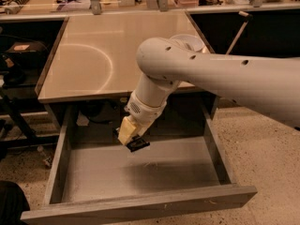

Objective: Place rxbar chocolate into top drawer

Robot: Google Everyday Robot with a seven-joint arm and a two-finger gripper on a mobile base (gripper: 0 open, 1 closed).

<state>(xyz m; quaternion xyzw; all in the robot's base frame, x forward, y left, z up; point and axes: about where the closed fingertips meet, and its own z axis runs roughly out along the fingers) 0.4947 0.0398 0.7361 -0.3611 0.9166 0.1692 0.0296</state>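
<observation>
Over the back-middle of the open top drawer point(140, 206), the gripper point(132, 142) hangs nose-down from the arm point(220, 78). Its yellowish fingers are closed on the rxbar chocolate point(139, 146), which shows as a small dark slab at their tips. The bar is inside the drawer's outline, between the side walls and nearer the back than the front panel. It looks to be above the bare floor rather than resting on it. Judgement: the step in hand is the release. It would go best by lowering until the bar is just off the floor, so it lands flat and does not skid. Then part the fingers wide enough that the wrapper does not cling to one pad. The wrist sits just below the front edge of the countertop point(93, 55), so the exit should go forward first, then up. The white bowl point(191, 41) on the countertop behind the arm is well clear of this move.
</observation>
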